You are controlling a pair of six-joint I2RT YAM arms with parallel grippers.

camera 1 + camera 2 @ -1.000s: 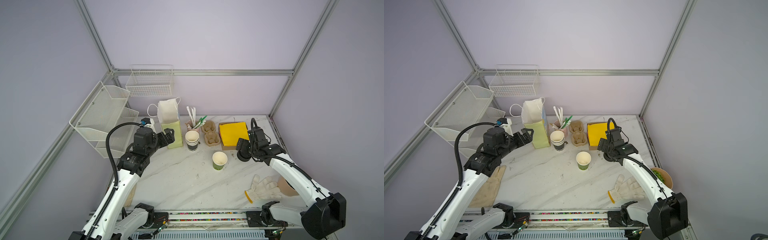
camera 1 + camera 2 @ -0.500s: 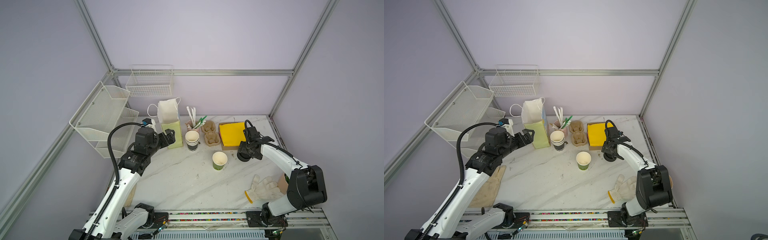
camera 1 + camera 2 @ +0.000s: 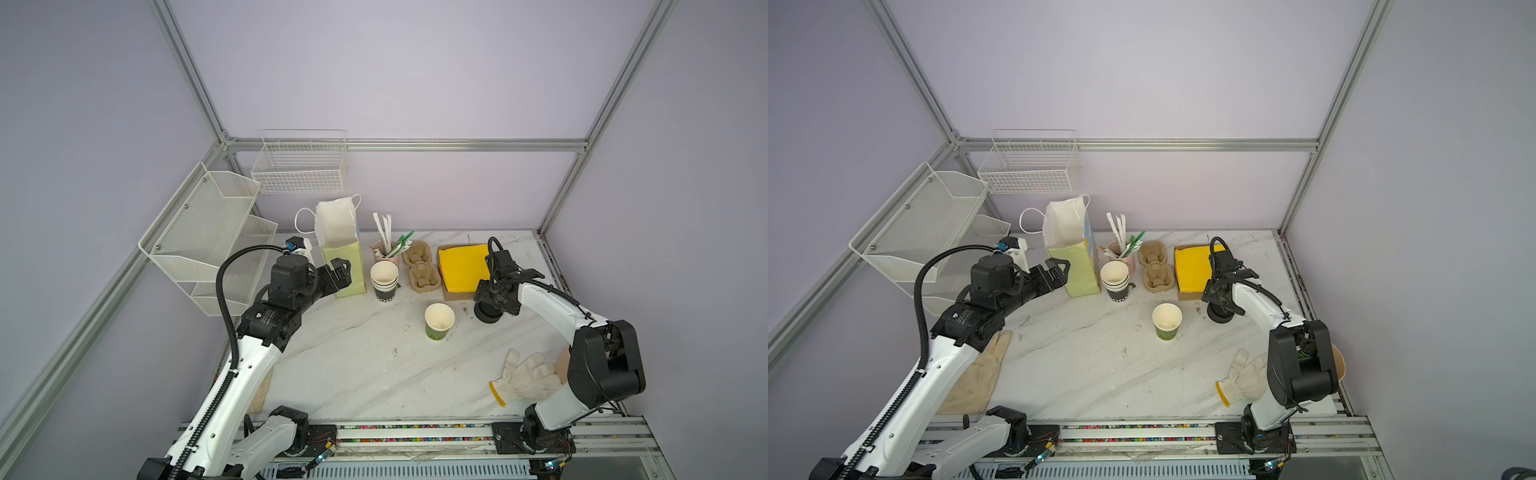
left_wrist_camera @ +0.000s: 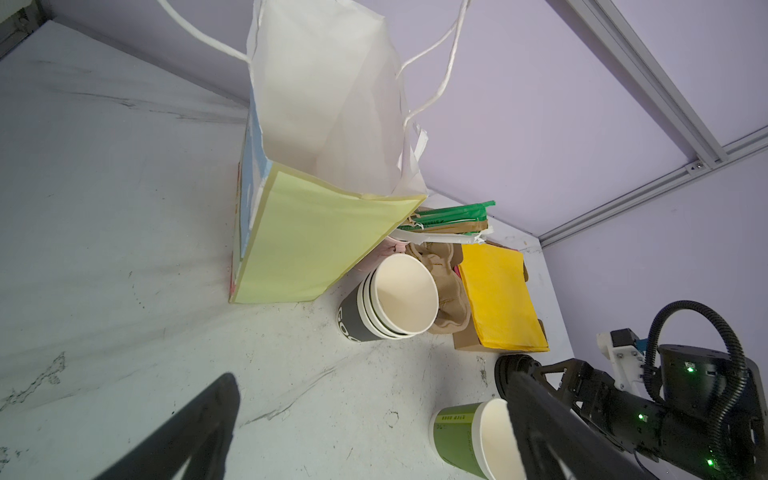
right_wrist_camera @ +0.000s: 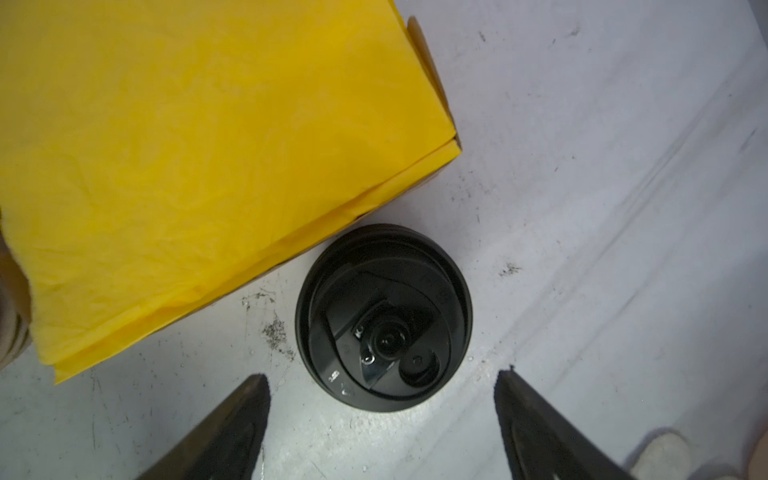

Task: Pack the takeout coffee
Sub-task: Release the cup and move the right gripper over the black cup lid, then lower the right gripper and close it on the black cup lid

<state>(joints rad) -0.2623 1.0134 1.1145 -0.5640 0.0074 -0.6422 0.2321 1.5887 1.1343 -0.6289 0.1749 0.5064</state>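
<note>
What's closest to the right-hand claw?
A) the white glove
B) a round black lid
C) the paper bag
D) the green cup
B: the right wrist view shows the black lid on the table just ahead of the right claw's open tips, beside yellow paper.

Left tool [image 3: 341, 272] level, jaws spread, right tool [image 5: 380, 376] pointing down, jaws apart

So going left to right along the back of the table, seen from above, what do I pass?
In a top view: paper bag → pink cup of straws → brown cup holder → yellow paper in its box.
</note>
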